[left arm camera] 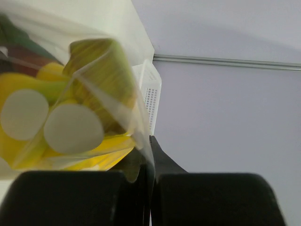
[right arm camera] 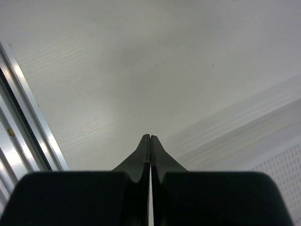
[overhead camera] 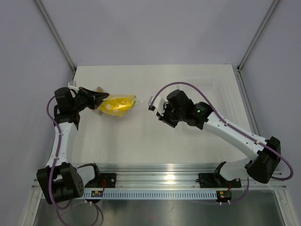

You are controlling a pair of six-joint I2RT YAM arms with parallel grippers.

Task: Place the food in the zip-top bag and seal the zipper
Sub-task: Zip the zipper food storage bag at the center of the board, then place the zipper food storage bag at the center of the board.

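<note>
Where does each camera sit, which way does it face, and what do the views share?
Top external: above and behind the bases, facing down on the table; both arms show, left gripper at the zip-top bag, right gripper apart.
Left wrist: along its shut fingers, which pinch the bag holding toy bananas.
Right wrist: along its shut, empty fingers toward the table.
Shared: top and left wrist both show the bag.

On my feed both arms match: left arm (overhead camera: 60, 141) and right arm (overhead camera: 235, 134) have white links, black joint housings, purple cables (overhead camera: 188, 84). A green light (overhead camera: 200, 109) glows on the right one. Pincer fingers (right arm camera: 141, 155) are black, tapered.
</note>
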